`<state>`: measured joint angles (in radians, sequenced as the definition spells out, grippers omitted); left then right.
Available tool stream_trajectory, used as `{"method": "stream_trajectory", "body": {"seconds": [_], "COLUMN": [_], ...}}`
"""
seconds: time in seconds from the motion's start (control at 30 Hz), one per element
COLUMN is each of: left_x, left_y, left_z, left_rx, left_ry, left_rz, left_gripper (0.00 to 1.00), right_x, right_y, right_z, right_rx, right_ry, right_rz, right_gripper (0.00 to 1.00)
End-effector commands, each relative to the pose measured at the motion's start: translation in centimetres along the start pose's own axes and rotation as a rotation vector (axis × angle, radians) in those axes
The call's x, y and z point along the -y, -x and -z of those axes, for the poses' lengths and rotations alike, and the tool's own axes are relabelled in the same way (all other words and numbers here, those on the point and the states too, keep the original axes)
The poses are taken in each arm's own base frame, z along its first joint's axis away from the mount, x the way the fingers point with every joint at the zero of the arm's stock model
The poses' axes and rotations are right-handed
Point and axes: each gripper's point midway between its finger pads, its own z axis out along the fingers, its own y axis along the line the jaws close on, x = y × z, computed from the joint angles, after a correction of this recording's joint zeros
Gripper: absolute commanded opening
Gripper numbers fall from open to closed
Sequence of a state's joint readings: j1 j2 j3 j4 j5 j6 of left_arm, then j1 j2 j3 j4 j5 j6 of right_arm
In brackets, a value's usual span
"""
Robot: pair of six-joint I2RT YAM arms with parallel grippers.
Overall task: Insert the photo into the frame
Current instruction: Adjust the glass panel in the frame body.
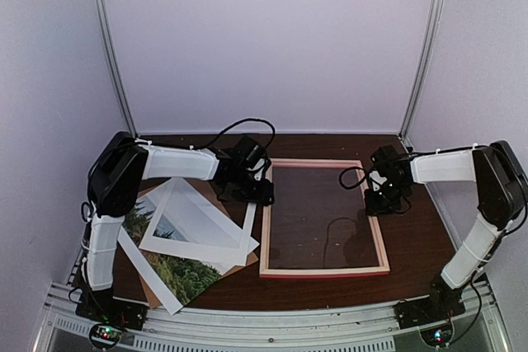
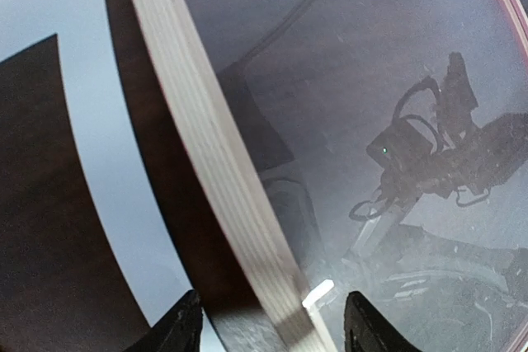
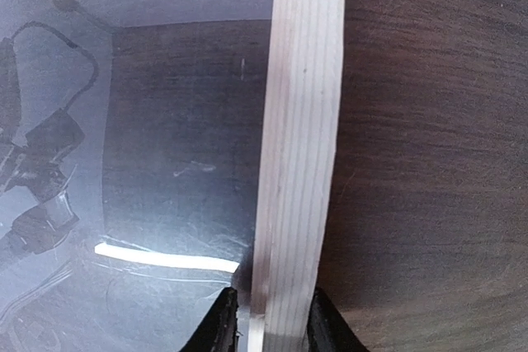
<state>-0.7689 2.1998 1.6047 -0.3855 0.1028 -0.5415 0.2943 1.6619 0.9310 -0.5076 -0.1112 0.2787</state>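
The frame, pale wood sides with a pink face and reflective glass, lies flat at the table's centre. My left gripper is open, its fingers straddling the frame's left rail without touching it; the gripper shows both tips well apart from the wood. My right gripper is shut on the frame's right rail, with the fingers pressed against both sides. The photo, green trees with a white border, lies at the near left, partly under a white mat.
The white mat with its cut-out window lies tilted on the photo; its strip also shows in the left wrist view. A brown backing board lies under them. White walls and metal posts close the back and sides.
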Motion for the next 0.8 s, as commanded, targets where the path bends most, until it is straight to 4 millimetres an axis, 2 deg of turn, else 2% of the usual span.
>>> {"method": "stream_trajectory", "body": {"seconds": [0.0, 0.17, 0.33, 0.5, 0.67, 0.77], "left_x": [1.7, 1.8, 1.8, 1.9, 2.2, 1.5], "left_y": [-1.8, -3.9, -5.7, -6.9, -8.1, -8.5], "left_z": [2.1, 2.5, 2.0, 2.0, 1.9, 2.1], "left_rx": [-0.045, -0.097, -0.147, -0.177, -0.221, -0.228], "left_ry": [0.002, 0.065, 0.088, 0.111, 0.123, 0.177], "left_rz": [-0.046, -0.086, -0.085, -0.094, -0.108, -0.122], "left_gripper": [0.59, 0.57, 0.52, 0.46, 0.45, 0.45], "right_x": [0.2, 0.3, 0.2, 0.2, 0.2, 0.2], "right_y": [-0.6, -1.1, -1.3, -1.4, -1.3, -1.1], "right_z": [0.6, 0.6, 0.5, 0.2, 0.3, 0.4], "right_rx": [-0.004, -0.016, -0.015, -0.021, -0.019, -0.015], "right_ry": [0.004, 0.005, 0.012, 0.015, 0.015, 0.017], "right_rz": [-0.022, -0.033, -0.042, -0.038, -0.036, -0.035], "right_gripper": [0.29, 0.29, 0.29, 0.29, 0.29, 0.29]}}
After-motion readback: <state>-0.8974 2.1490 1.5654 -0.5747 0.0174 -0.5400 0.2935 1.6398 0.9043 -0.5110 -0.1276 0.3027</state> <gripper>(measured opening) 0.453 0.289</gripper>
